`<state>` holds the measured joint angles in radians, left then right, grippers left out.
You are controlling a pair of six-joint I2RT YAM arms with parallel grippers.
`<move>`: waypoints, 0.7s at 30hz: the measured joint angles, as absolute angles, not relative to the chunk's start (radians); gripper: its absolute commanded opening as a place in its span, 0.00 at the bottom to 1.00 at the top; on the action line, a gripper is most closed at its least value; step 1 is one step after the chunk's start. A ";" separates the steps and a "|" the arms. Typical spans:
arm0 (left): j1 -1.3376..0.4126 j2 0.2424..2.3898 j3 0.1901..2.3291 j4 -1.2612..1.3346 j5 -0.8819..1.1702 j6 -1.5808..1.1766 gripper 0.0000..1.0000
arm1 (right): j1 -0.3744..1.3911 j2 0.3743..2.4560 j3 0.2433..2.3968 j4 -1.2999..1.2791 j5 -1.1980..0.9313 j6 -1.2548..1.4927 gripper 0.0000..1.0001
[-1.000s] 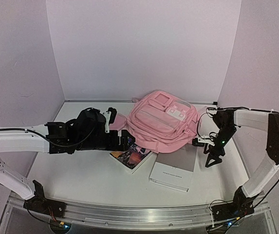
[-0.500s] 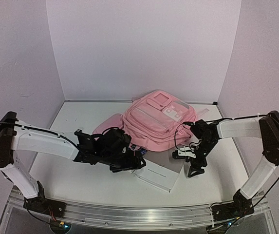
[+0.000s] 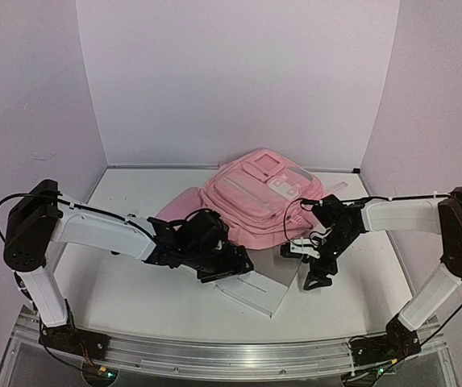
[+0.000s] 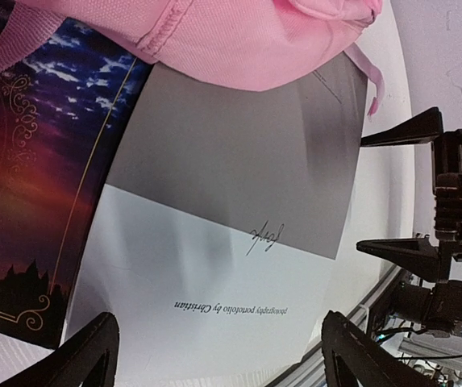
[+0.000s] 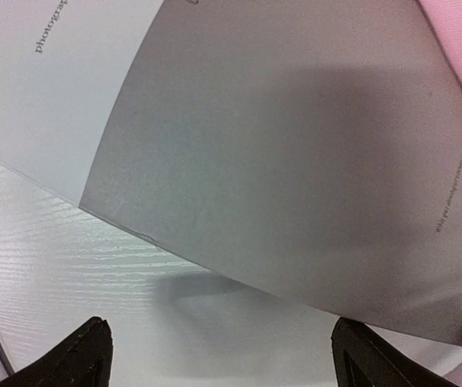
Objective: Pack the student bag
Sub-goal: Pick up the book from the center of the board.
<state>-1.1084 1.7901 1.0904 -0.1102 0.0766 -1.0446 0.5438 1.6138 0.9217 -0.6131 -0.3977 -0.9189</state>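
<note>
The student bag [image 3: 259, 196], pink and soft, lies at the back centre of the table; its lower edge also shows in the left wrist view as pink fabric [image 4: 239, 40]. In front of it lies a grey-and-white book [image 3: 255, 292] [image 4: 214, 242] [image 5: 295, 161], partly tucked under the bag. A dark book with a sunset cover [image 4: 29, 185] lies beside it. My left gripper [image 3: 232, 268] [image 4: 222, 355] hovers open over the grey-and-white book. My right gripper [image 3: 305, 266] [image 5: 226, 355] stands open at that book's right edge, holding nothing.
White wood-grain table [image 5: 93, 266] shows under the right gripper. A pink strap [image 3: 174, 211] trails left of the bag. The aluminium rail [image 3: 231, 355] runs along the near edge, and purple walls close in the left, back and right.
My left gripper has swung right, onto the books in front of the bag. My right gripper has come left to the book's edge. Bag and book have shifted a little left.
</note>
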 measured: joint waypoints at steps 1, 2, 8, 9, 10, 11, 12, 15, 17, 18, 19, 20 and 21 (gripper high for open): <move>-1.105 1.789 1.092 -0.114 0.076 -1.044 0.86 | 0.541 1.599 0.920 -0.612 -0.395 -0.915 0.94; -1.102 1.786 1.093 -0.119 0.076 -1.042 0.85 | 0.537 1.585 0.918 -0.612 -0.393 -0.913 0.94; -1.059 1.744 1.096 -0.187 0.080 -1.015 0.82 | 0.464 1.554 0.919 -0.641 -0.401 -0.891 0.95; -1.048 1.748 1.109 -0.202 0.086 -1.002 0.81 | 0.439 1.557 0.931 -0.664 -0.410 -0.886 0.95; -1.039 1.760 1.128 -0.218 0.095 -0.987 0.80 | 0.413 1.560 0.946 -0.689 -0.418 -0.883 0.94; -1.033 1.773 1.146 -0.229 0.102 -0.975 0.79 | 0.386 1.568 0.968 -0.713 -0.428 -0.879 0.94; -1.029 1.804 1.187 -0.251 0.117 -0.960 0.77 | 0.358 1.582 1.002 -0.748 -0.443 -0.873 0.93; -1.028 1.933 1.336 -0.283 0.165 -0.917 0.72 | 0.289 1.655 1.129 -0.842 -0.491 -0.828 0.91; -1.034 2.012 1.413 -0.291 0.195 -0.895 0.70 | 0.254 1.714 1.209 -0.905 -0.531 -0.786 0.90; -1.035 2.032 1.444 -0.296 0.208 -0.888 0.69 | 0.237 1.745 1.245 -0.938 -0.552 -0.759 0.90; -1.039 2.048 1.471 -0.302 0.219 -0.879 0.69 | 0.219 1.775 1.276 -0.972 -0.575 -0.727 0.90; -1.043 2.063 1.493 -0.307 0.231 -0.869 0.68 | 0.204 1.799 1.296 -0.998 -0.594 -0.697 0.90; -1.051 2.077 1.508 -0.310 0.240 -0.861 0.68 | 0.188 1.820 1.309 -1.024 -0.614 -0.664 0.90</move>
<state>-1.0508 2.0775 1.5079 -0.3096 0.2402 -0.8609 0.1876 1.8198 1.3092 -1.0241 -0.6143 -0.6641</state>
